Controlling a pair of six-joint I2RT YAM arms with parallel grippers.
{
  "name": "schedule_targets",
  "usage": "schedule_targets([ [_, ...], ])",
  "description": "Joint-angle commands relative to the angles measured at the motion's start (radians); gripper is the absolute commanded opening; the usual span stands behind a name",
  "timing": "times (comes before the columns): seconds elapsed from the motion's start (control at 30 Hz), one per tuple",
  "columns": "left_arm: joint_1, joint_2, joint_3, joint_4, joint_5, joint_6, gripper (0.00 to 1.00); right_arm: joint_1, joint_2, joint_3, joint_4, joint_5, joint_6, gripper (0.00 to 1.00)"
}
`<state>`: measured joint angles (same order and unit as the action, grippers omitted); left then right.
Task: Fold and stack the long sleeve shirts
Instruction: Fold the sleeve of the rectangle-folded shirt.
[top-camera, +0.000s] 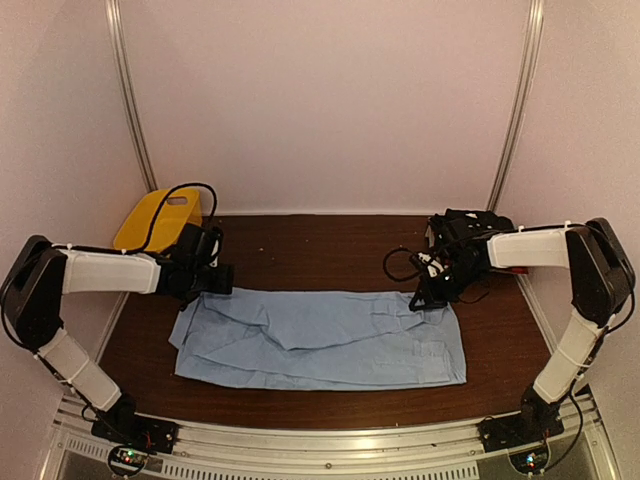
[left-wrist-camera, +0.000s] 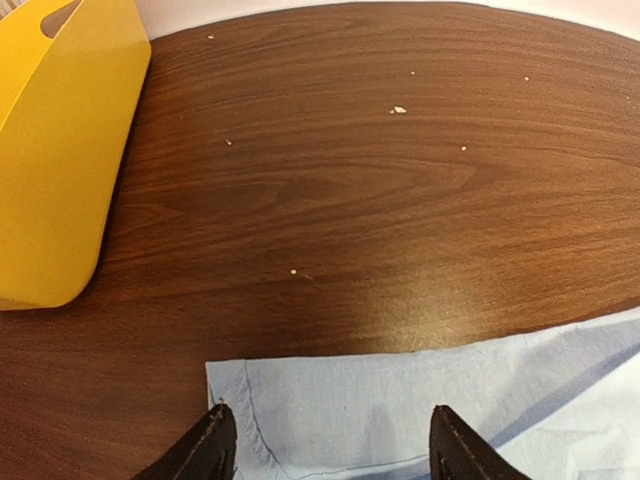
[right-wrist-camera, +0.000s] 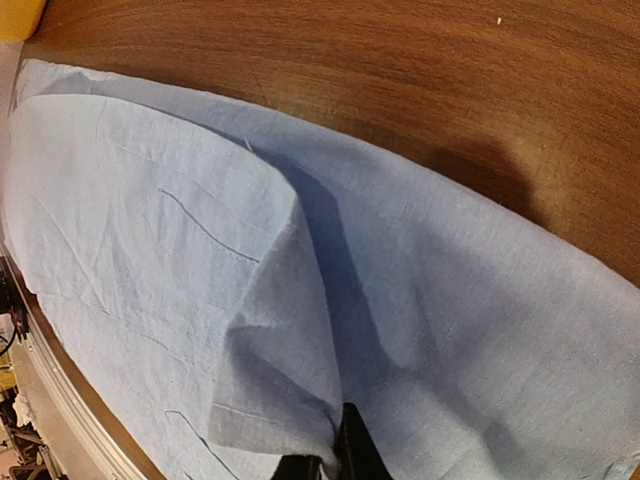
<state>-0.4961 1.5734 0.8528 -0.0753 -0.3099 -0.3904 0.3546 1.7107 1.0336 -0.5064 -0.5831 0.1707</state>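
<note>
between left fingers (left-wrist-camera: 212, 452), shirt (left-wrist-camera: 400, 410) corner; right fingers (right-wrist-camera: 352, 452) pinch fold

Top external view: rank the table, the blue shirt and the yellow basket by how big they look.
1. table, largest: wood shows on all sides of the shirt.
2. blue shirt, spread flat across it.
3. yellow basket, smallest, though it sits farthest back and is partly hidden, which shrinks it.

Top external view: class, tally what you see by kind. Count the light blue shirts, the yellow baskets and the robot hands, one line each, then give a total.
light blue shirt: 1
yellow basket: 1
robot hands: 2 (left hand, right hand)
Total: 4
</note>
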Motion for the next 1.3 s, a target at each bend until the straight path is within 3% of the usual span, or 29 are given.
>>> schedule_targets([
  [0.0,0.007,-0.070,-0.036,0.054,0.034,0.010,0.67,-0.024,-0.026,0.024,-0.014,0.042,-0.022,0.08],
  [0.37,0.005,-0.104,-0.074,0.083,0.096,0.002,0.67,-0.034,0.021,0.038,-0.005,0.059,-0.019,0.09],
  [0.83,-0.034,-0.157,-0.207,0.327,0.487,0.040,0.66,-0.054,0.049,0.099,-0.040,0.111,-0.031,0.12],
  [1.27,-0.139,-0.032,-0.196,0.345,0.534,0.071,0.66,-0.065,0.005,0.119,-0.038,0.157,-0.030,0.16],
])
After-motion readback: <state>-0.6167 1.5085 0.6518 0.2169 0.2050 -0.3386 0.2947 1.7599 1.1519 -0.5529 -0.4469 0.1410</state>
